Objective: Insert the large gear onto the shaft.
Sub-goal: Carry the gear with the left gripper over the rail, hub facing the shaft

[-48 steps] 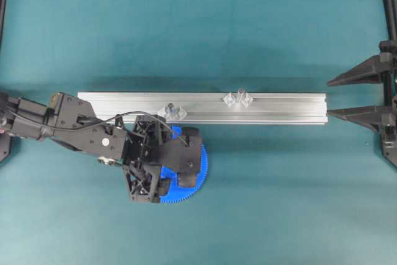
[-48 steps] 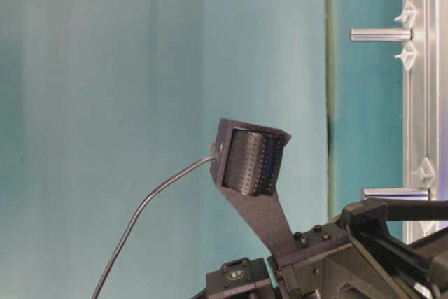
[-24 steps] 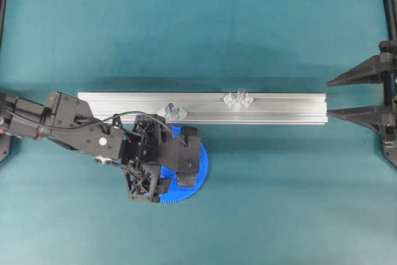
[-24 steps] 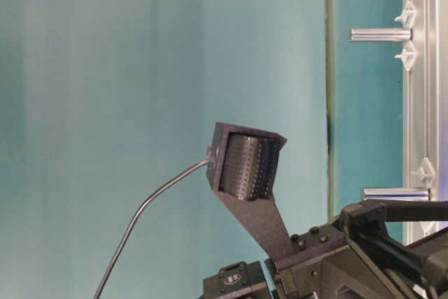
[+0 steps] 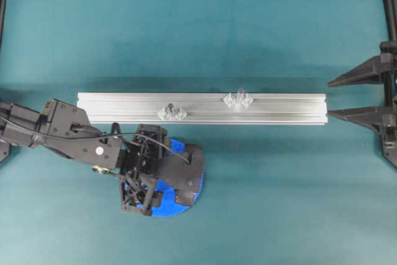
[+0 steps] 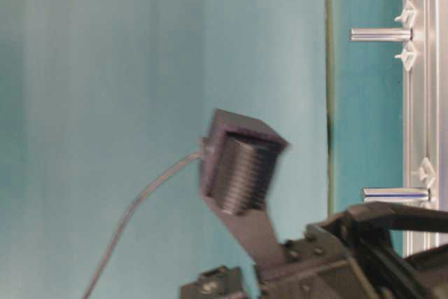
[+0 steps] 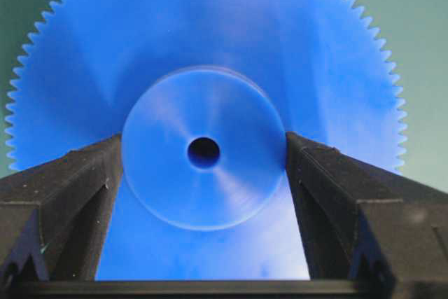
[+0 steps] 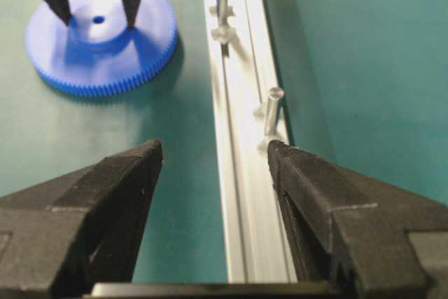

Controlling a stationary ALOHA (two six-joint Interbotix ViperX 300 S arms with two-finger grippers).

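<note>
large gear (image 7: 203, 103): held by the left gripper just above the teal table (image 5: 279, 215), just in front of the aluminium rail (image 5: 279, 108); mostly hidden under the left arm in the overhead view, only a blue toothed arc showing.
rail: long axis runs left to right in the overhead view and carries two upright pins.
left gripper (image 7: 204, 166): the nearer one, pointing down onto the gear; the fingers (image 7: 70, 187) straddle the raised hub (image 7: 203, 201), one at each side, with the centre hole midway between them.
left jaws: fairly wide, gripping the hub's sides.
right gripper (image 8: 213, 201): wide open, holding nothing, well away at the rail's right end.
shaft (image 5: 239, 94): stands in clear brackets on the rail, up and to the right of the gear, past the stubbier pin (image 5: 170, 110).
</note>
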